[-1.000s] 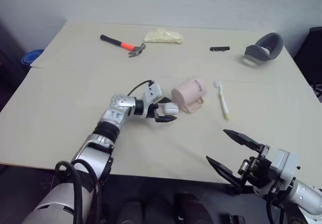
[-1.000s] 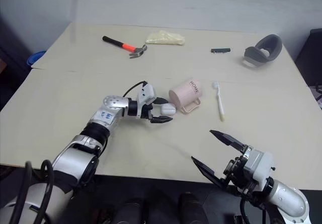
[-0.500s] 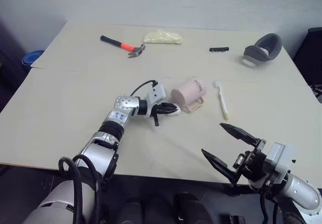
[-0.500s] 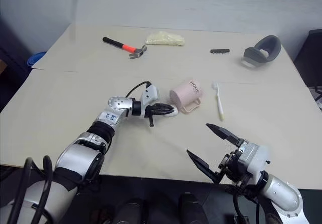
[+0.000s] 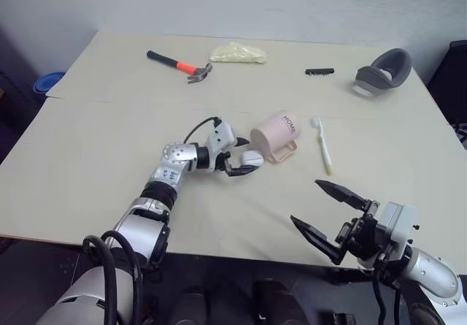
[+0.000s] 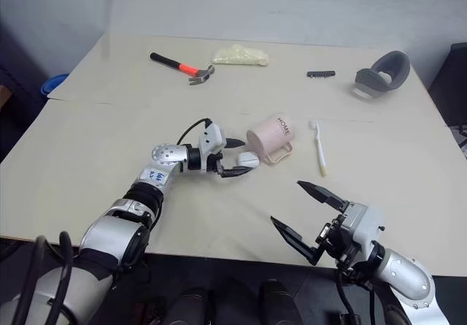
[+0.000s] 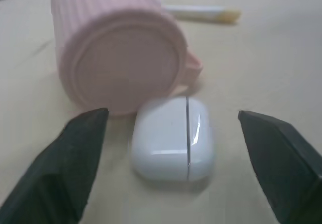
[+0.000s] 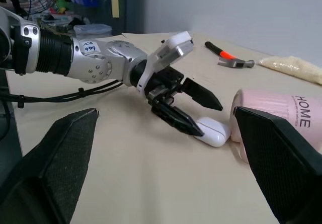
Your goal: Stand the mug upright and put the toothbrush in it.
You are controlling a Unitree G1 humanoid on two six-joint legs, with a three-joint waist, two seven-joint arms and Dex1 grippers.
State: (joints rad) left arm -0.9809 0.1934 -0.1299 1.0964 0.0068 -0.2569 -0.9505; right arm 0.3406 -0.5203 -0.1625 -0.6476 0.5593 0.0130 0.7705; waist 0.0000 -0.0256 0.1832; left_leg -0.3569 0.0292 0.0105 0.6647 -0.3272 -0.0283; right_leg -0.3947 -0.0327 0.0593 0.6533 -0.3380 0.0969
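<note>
You are seeing the silver left arm's black gripper (image 8: 193, 113) spreading its fingers beside a small white rounded case (image 8: 213, 131), which is lying against the pale pink "HOME" mug (image 8: 282, 114) at right.

Pale beige table (image 5: 109, 128) with a faint seam across its width, set against a plain grey-white wall (image 5: 255, 4). Dark floor to the robot's left, with a blue round object (image 5: 45, 84) beside the table edge. Even, soft light.
</note>
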